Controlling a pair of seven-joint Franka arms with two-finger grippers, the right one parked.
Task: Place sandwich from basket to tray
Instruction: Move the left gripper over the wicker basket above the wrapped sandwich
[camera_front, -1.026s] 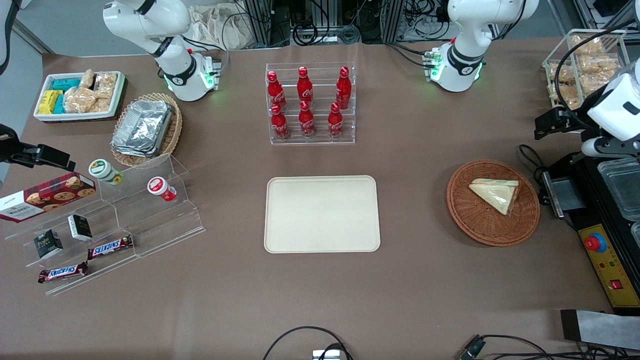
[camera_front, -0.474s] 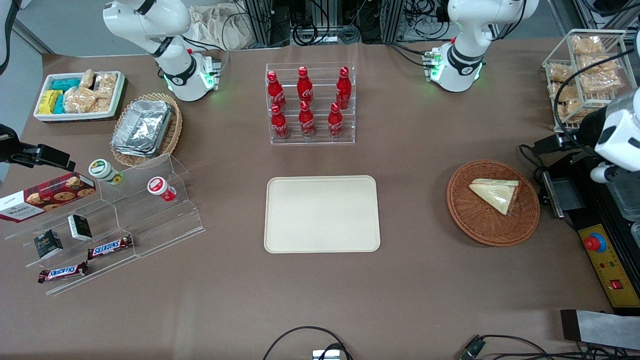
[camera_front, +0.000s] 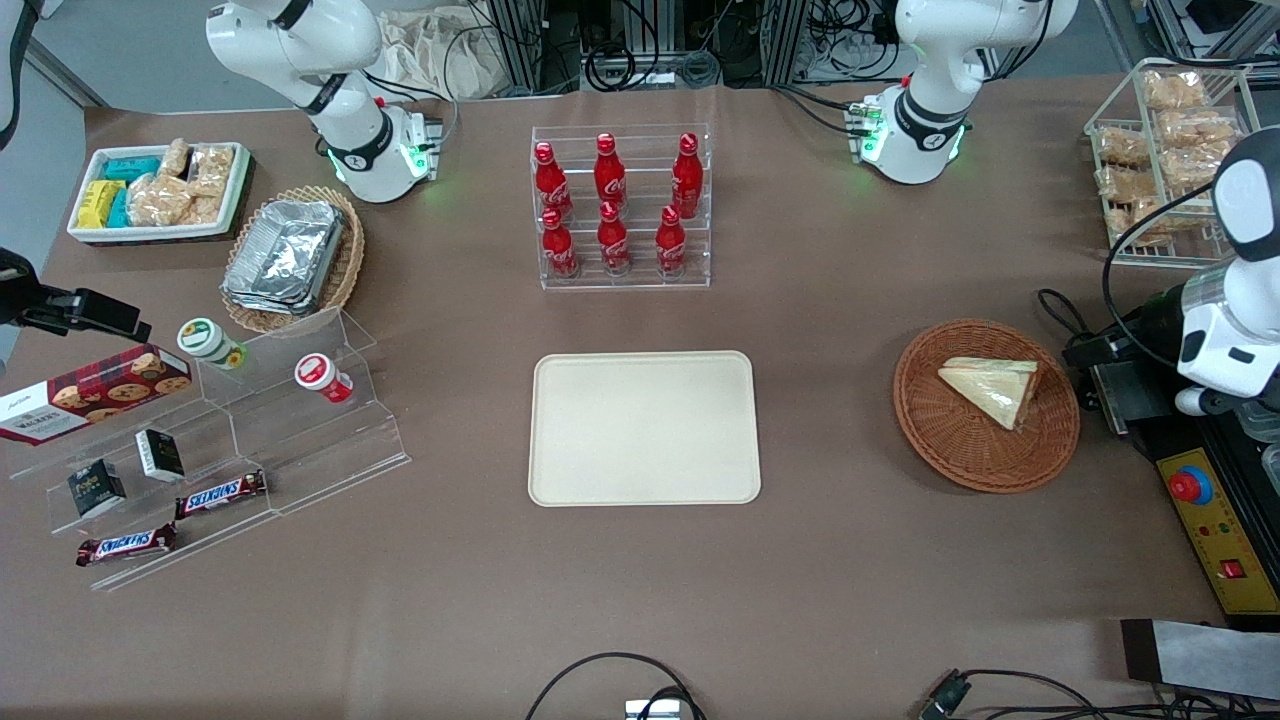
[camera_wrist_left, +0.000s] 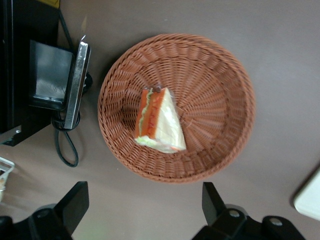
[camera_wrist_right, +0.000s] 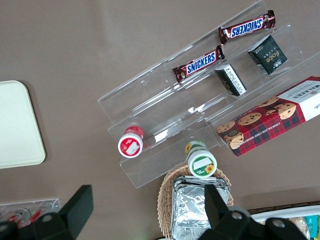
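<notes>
Front: sandwich (camera_front: 990, 388) lies in basket (camera_front: 985, 460), at 3 o'clock from tray (camera_front: 644, 427). Left wrist: gripper (camera_wrist_left: 142, 207) hangs above table beside basket rim, jaws wide apart, holding nothing; sandwich centred in basket.

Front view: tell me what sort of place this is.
Probably a lab mock-up of a snack shop: cola bottles in a clear rack, tiered candy bars, cabling. The open gripper hangs beside the basket.

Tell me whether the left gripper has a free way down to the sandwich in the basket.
Probably yes. The gripper is open, up off the table beside the basket, and nothing covers the sandwich, which lies alone in it.
</notes>
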